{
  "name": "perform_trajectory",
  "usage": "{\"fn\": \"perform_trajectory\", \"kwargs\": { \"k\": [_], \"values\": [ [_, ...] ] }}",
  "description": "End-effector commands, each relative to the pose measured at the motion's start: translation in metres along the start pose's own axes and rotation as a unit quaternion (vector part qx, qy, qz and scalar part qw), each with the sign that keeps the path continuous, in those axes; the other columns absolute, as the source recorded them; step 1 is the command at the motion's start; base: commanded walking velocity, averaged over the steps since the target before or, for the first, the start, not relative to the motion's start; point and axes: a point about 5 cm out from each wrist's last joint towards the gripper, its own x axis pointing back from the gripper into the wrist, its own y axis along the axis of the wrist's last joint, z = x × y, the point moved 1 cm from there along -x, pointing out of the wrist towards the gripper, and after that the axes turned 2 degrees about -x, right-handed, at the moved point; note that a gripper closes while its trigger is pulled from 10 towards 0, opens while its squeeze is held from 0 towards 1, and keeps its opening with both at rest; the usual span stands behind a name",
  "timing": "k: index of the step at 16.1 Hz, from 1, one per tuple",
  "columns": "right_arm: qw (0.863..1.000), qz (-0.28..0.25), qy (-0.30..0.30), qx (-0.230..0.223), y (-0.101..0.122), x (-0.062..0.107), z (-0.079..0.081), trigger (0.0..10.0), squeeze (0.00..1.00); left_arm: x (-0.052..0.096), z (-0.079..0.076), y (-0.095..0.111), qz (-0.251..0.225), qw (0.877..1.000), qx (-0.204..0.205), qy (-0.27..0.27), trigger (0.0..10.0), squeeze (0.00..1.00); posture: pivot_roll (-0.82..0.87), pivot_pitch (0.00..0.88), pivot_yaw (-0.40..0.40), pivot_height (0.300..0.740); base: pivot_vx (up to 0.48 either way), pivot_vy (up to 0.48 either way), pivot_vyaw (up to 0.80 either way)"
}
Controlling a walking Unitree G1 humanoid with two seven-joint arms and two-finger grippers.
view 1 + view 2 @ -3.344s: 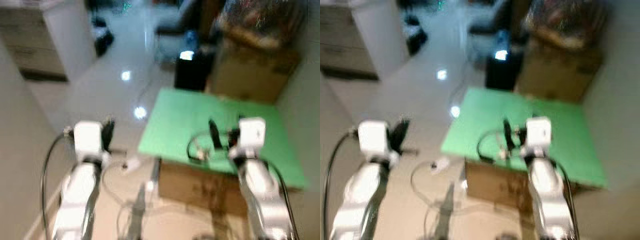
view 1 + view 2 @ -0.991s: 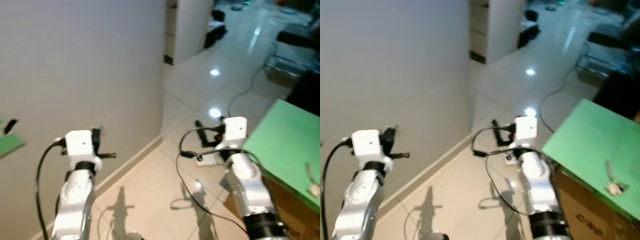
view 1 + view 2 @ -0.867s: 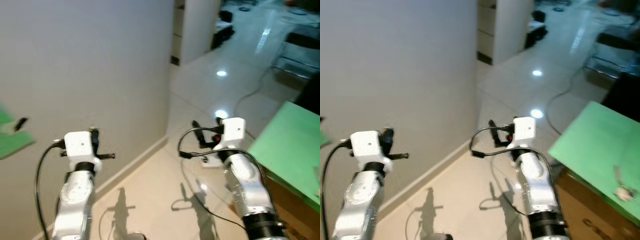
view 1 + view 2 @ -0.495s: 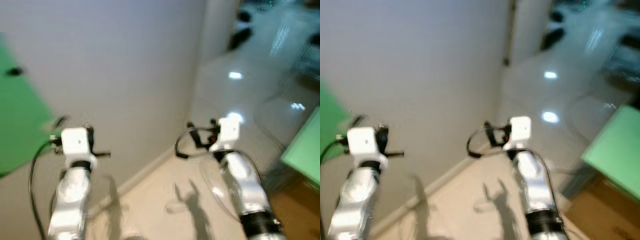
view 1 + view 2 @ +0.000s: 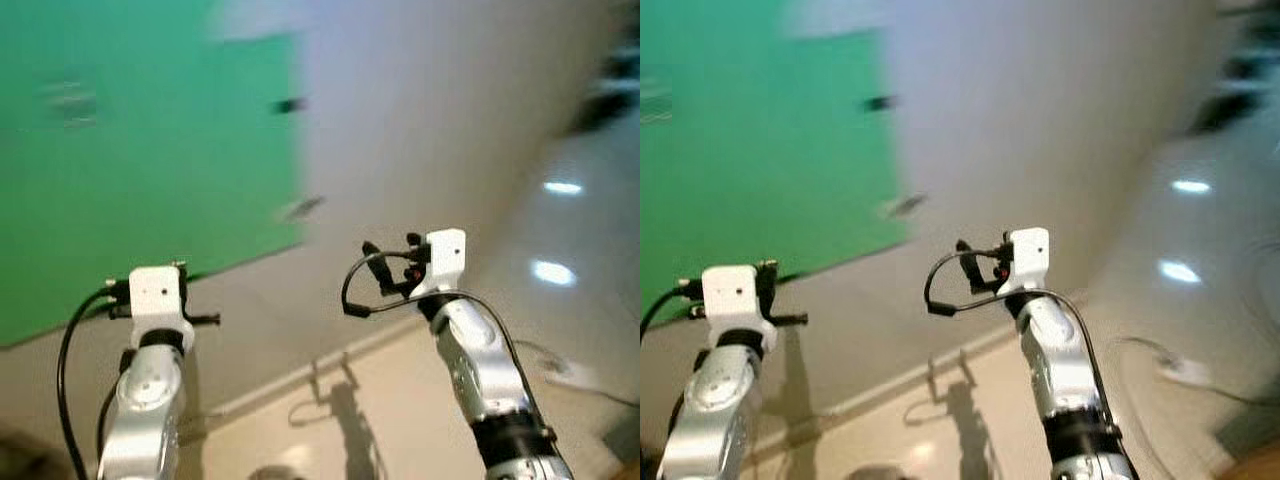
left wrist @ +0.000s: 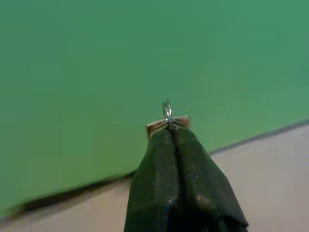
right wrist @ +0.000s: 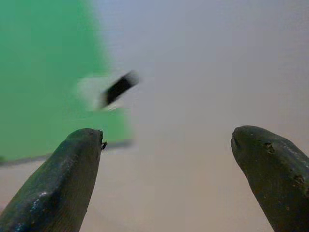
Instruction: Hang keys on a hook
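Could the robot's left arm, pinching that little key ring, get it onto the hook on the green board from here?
Probably not yet. The left gripper holds the key ring below the green board; the hook sits higher, leftward.

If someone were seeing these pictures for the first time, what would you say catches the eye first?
The big green panel on the grey wall stands out first, filling the upper left ahead of the robot, with small pieces of black tape blurred near its right edge. Next comes the left hand, shut on a metal key ring and pointed at the green panel. The right hand is held open toward the panel's edge.
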Motion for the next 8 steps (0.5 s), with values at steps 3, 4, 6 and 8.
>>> {"fn": "perform_trajectory", "kwargs": {
  "k": [3,4,6,8],
  "values": [
    [1.0,-0.001,-0.001,0.006,0.005,-0.002,-0.005,10.0,0.0,0.001,-0.002,0.007,-0.018,0.999,-0.027,0.007,10.0,0.0,0.03,0.0,-0.012,0.74,0.0,-0.32,0.51],
    [1.0,0.001,0.002,0.007,0.004,-0.003,-0.003,10.0,0.0,0.002,-0.008,0.009,-0.022,0.999,-0.03,0.002,10.0,0.0,0.03,0.0,-0.014,0.74,0.0,-0.48,0.51],
    [1.0,0.002,0.01,0.009,0.004,-0.005,0.0,10.0,0.0,0.001,-0.011,0.012,-0.024,0.999,-0.036,-0.001,10.0,0.0,0.03,0.0,-0.015,0.74,0.0,0.0,0.51],
    [1.0,0.0,0.016,0.017,0.005,-0.005,0.002,10.0,0.0,-0.002,-0.016,0.014,-0.024,0.999,-0.037,-0.006,10.0,0.0,0.03,0.0,-0.011,0.74,0.0,0.0,0.5]
  ]
}}
